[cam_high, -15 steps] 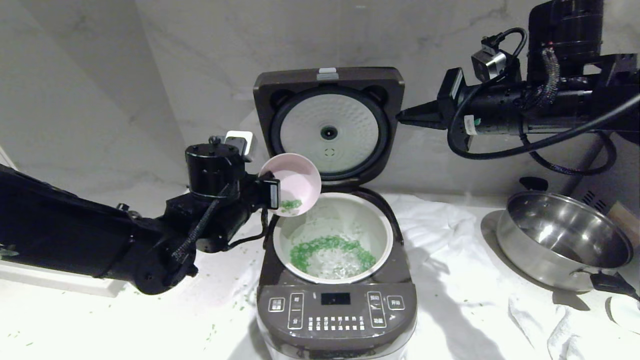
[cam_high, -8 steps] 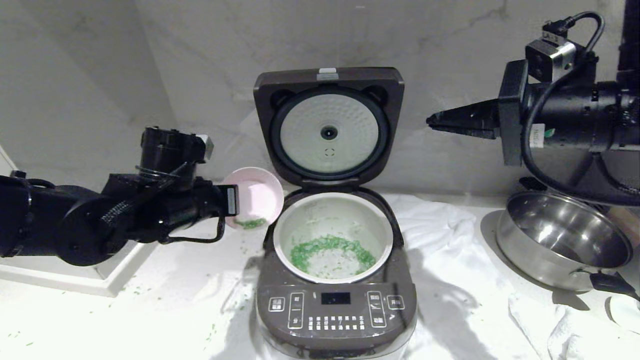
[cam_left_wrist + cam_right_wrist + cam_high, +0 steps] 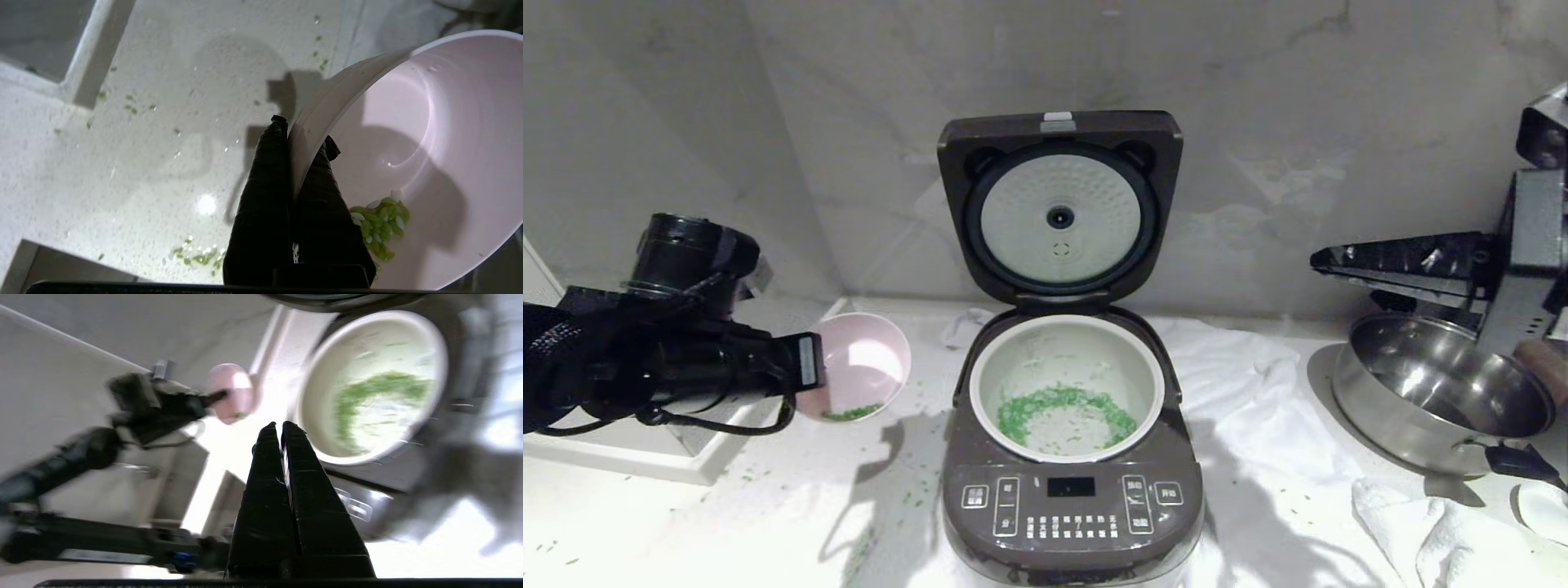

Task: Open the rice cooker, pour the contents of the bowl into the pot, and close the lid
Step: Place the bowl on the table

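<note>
Rice cooker (image 3: 1072, 498): you see it nearest, at the front centre of the white tabletop (image 3: 727, 531), a rounded dark brown-grey body with a button panel and small display.
Pot (image 3: 1066, 388): you see its smooth pale rim seated in the cooker, with a ring of green contents (image 3: 1062, 408) lying inside.
Left pincer (image 3: 301, 141): your left arm reaches in level from the left, and its fingers are clamped on the rim of the bowl (image 3: 859, 377), one inside and one outside.
Bowl: you hold it tilted, just left of the cooker and clear of the pot; it is pale pink, shallow and round, with a few green bits pooled at its low edge.
Spill: you can see scattered green bits on the tabletop beneath the bowl.
Right pincer (image 3: 1319, 260): your right arm comes in level from the right edge, fingers pressed together on nothing, above the steel pan (image 3: 1437, 392).
Lid (image 3: 1059, 208): you see it standing upright at the back, its white dimpled disc facing you, against the marble wall (image 3: 849, 98).
</note>
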Tool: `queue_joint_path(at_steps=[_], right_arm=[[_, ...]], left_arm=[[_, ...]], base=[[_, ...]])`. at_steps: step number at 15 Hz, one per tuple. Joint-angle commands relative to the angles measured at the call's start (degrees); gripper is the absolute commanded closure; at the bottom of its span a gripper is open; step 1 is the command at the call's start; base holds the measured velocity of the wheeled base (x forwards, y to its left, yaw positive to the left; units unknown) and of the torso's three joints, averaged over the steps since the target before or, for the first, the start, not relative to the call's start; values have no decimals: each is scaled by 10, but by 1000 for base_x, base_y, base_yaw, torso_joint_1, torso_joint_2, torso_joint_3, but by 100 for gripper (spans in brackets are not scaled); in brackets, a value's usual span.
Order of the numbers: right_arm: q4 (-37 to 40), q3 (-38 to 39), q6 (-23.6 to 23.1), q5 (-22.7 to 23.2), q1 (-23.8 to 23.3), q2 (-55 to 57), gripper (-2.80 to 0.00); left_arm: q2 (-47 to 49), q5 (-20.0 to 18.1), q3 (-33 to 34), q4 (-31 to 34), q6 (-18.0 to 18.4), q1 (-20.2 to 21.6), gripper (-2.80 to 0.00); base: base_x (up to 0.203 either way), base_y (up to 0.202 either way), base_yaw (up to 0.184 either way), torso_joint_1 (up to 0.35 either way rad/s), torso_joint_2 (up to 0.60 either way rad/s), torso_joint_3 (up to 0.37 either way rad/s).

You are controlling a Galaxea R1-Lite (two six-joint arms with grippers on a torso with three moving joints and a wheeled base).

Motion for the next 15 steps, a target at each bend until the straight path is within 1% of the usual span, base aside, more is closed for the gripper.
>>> queue_joint_path(at_steps=[1, 2, 3, 5, 7, 9, 10, 13, 15], right_arm=[[25, 20, -48, -99, -4, -48, 0], [33, 32, -73, -156, -5, -58, 0], [37, 48, -96, -198, -5, -77, 0], [41, 78, -138, -241, -7, -125, 0], [41, 114, -201, -296, -29, -171, 0], [41, 128, -239, -318, -62, -219, 0], [42, 132, -258, -322, -85, -245, 0], [68, 149, -332, -334, -177, -302, 0], [74, 161, -370, -353, -227, -344, 0]], left_arm=[[-31, -7, 45, 0, -1, 22, 0], [-41, -14, 67, -1, -1, 29, 0], [-49, -19, 87, -2, -2, 41, 0], [-57, -28, 114, -4, -3, 75, 0], [-57, -53, 122, -4, -2, 116, 0], [-54, -77, 123, -5, 3, 155, 0], [-54, -80, 123, -5, 10, 163, 0], [-47, -80, 134, -6, 15, 160, 0], [-35, -80, 145, -28, 15, 159, 0]], base=[[0, 0, 0, 0, 0, 0], [0, 0, 0, 0, 0, 0], [0, 0, 0, 0, 0, 0], [0, 0, 0, 0, 0, 0], [0, 0, 0, 0, 0, 0], [0, 0, 0, 0, 0, 0], [0, 0, 0, 0, 0, 0], [0, 0, 0, 0, 0, 0], [0, 0, 0, 0, 0, 0]])
